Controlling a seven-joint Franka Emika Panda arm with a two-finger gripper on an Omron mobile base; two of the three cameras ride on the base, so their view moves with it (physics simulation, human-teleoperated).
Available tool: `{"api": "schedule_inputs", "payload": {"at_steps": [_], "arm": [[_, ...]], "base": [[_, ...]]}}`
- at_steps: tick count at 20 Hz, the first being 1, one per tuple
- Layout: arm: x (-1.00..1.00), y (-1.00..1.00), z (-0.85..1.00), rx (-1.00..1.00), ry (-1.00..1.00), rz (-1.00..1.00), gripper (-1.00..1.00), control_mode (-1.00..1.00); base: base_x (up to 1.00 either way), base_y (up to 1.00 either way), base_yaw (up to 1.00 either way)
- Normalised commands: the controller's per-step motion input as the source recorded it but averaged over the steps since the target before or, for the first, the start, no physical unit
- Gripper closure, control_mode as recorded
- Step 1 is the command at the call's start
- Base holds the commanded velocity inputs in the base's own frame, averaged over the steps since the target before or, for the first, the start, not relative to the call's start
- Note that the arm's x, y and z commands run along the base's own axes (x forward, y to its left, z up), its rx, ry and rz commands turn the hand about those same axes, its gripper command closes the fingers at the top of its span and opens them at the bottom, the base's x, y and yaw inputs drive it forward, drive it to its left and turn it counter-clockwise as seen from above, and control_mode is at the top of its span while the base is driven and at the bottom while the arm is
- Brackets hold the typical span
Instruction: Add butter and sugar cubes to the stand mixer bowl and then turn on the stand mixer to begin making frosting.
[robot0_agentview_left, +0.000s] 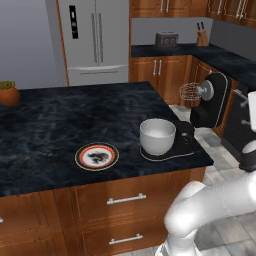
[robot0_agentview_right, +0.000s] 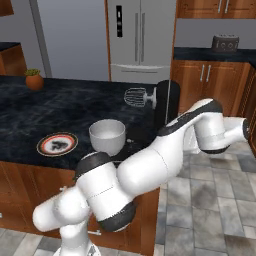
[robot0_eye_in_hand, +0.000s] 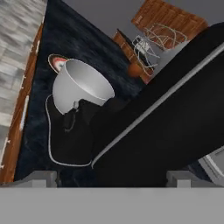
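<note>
Currently the gripper (robot0_eye_in_hand: 111, 183) stands wide and empty behind the stand mixer (robot0_eye_in_hand: 175, 118), probably positioned for its switch. The tilted-back matte black head exposes the wire whisk (robot0_agentview_left: 189, 92). The smooth, rounded stand mixer bowl (robot0_agentview_left: 157, 136) sits on the flat base, at 3 o'clock from the patterned plate (robot0_agentview_left: 97, 156).

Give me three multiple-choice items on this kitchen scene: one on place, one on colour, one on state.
1. The bowl sits
A. on the mixer base
B. on the plate
C. on the floor

2. The plate's rim is
A. blue
B. red
C. green

3. The mixer head is
A. lowered into the bowl
B. tilted up, whisk out of the bowl
C. removed

Answers:
1 A, the bowl stands on the flat black base at the counter's end.
2 B, a red ring edges the plate.
3 B, the whisk hangs in the air above and behind the bowl.
</note>
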Motion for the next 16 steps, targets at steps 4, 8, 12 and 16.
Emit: {"api": "schedule_inputs", "payload": {"at_steps": [4,8,12,16], "arm": [[0.61,0.0,0.18,0.13,-0.02,-0.01,-1.0,-1.0],[0.43,0.16,0.17,0.08,0.0,0.0,-1.0,-1.0],[0.32,0.34,0.09,0.05,0.0,0.0,-1.0,-1.0],[0.08,0.61,0.05,0.02,0.01,0.0,-1.0,-1.0]], "base": [[0.0,0.0,0.0],[0.0,0.0,0.0],[0.0,0.0,0.0],[0.0,0.0,0.0]]}}
